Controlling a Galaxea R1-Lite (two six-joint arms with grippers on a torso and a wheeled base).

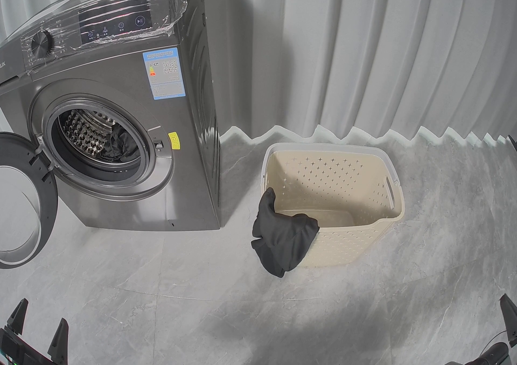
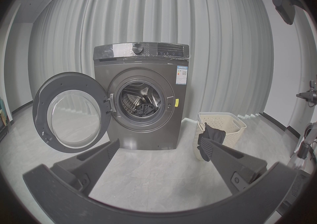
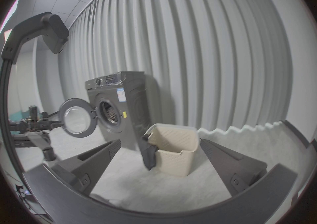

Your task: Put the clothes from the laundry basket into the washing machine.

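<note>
one washing machine (image 1: 107,113) holds one dark garment (image 1: 119,146); a second garment (image 1: 283,239) drapes over the one laundry basket (image 1: 396,193); left claw (image 2: 159,143) and right claw (image 3: 158,143) both spread open

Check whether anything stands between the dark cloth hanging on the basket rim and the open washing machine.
Nothing visible does. The cloth hangs over the basket rim nearest the washing machine, bare floor lies between them, and the door is swung fully aside from the drum opening.

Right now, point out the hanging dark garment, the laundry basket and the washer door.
dark garment (image 1: 285,239), head view, bunched hanging part.
laundry basket (image 1: 328,177), head view, back wall.
washer door (image 2: 71,113), left wrist view, glass.
</note>
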